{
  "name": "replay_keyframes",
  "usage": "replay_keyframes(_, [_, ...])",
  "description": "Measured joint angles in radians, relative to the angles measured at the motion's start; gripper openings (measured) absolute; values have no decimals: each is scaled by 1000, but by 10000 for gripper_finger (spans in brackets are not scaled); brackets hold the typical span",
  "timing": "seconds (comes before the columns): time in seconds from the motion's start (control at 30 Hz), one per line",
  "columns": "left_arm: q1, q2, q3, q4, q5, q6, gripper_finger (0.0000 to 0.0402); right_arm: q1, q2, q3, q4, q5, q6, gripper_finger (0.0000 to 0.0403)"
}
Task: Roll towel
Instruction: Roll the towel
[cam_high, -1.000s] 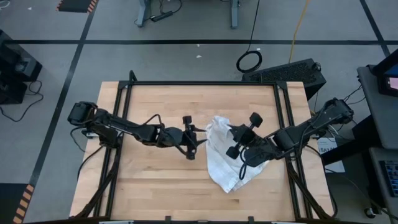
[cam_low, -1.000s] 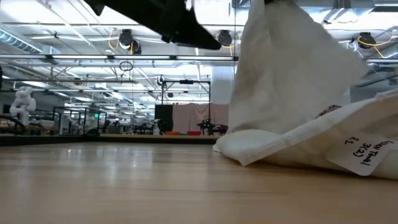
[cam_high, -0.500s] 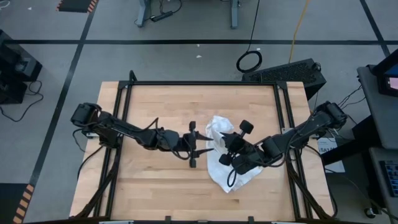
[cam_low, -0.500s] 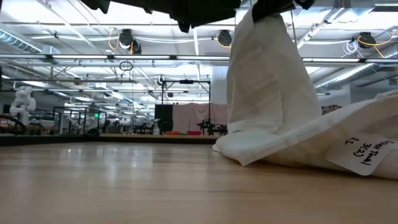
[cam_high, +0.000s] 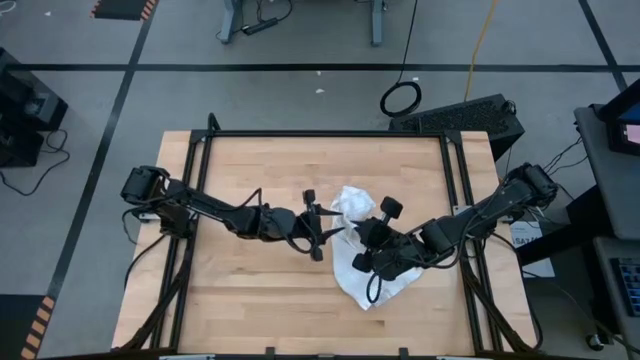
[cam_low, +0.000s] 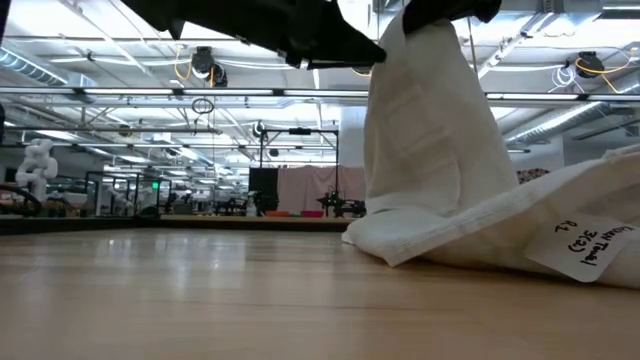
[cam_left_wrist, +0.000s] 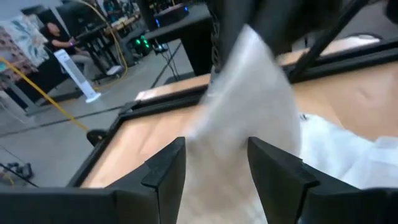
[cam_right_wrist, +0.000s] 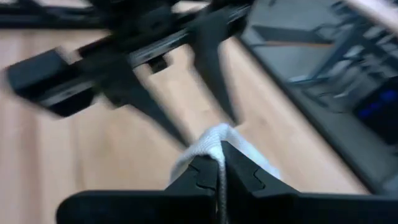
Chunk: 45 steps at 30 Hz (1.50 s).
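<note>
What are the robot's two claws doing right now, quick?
Left gripper: open, fingers either side of the lifted towel, not pinching it.
Right gripper: shut on the towel, holding a bunch of it up off the table.

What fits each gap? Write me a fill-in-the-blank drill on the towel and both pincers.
1. The right pincer is ____ on a fold of the white soft cloth towel.
2. The left pincer's dark fingers stand ____.
3. In the low view, one end of the towel is lifted while the rest lies on the ____ tabletop.

Missing words: shut; open; wooden
</note>
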<state>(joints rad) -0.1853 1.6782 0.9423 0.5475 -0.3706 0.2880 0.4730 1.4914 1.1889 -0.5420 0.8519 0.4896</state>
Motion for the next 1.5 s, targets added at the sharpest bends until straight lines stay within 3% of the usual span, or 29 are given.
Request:
replay_keyframes(0.13, [-4,5,0,2,3,92,178,3,0,0,0,-68,0,0])
replay_keyframes(0.4, [-6,4,0,-10,195,211,171,8,0,0,0,-73,-5,0])
replay_keyframes(0.47, [-7,4,0,-11,209,218,148,8,0,0,0,-73,-9,0])
replay_keyframes(0.6, [-8,4,0,-14,211,228,42,7,0,0,0,-67,-17,6])
replay_keyframes(0.67, [-7,4,0,-2,212,235,15,7,0,0,0,-66,-30,16])
replay_keyframes(0.87, [-7,4,0,2,211,237,6,18,-3,0,-66,-70,-34,65])
replay_keyframes(1.2, [-5,4,0,-22,202,244,4,85,-9,-7,-308,-154,174,157])
replay_keyframes(1.37, [-5,4,0,-25,150,244,3,137,-9,-85,-358,-195,309,168])
replay_keyframes(1.5, [-5,4,0,-25,135,244,3,167,-8,-187,-345,-176,429,155])
